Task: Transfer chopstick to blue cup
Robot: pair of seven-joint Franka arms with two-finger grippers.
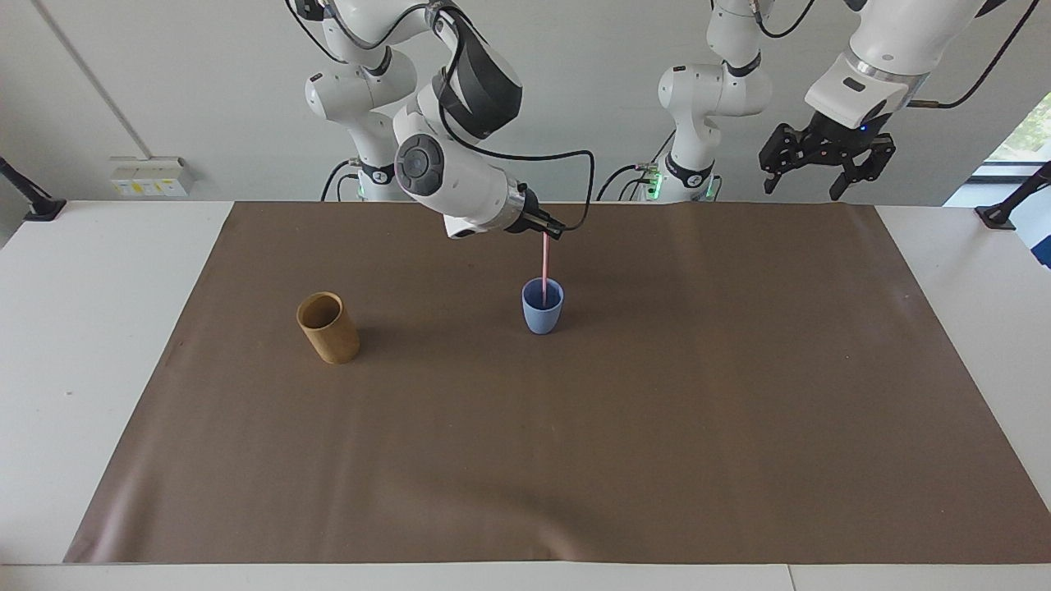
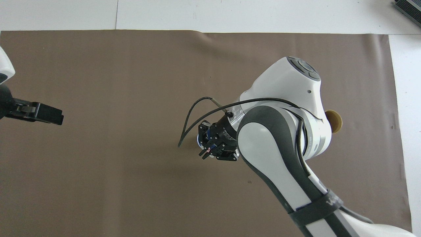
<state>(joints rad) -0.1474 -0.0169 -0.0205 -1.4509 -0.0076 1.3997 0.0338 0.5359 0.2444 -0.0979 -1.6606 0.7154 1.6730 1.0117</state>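
Note:
The light-blue cup stands upright near the middle of the brown mat. My right gripper is over it, shut on the top of the pale pink chopstick. The stick hangs nearly upright with its lower end inside the cup's mouth. In the overhead view the right gripper covers most of the blue cup; only a sliver of rim shows. My left gripper waits open and empty, raised at the left arm's end; it also shows in the overhead view.
A taller tan bamboo-coloured cup stands on the brown mat toward the right arm's end, about level with the blue cup. In the overhead view the tan cup peeks out from under the right arm.

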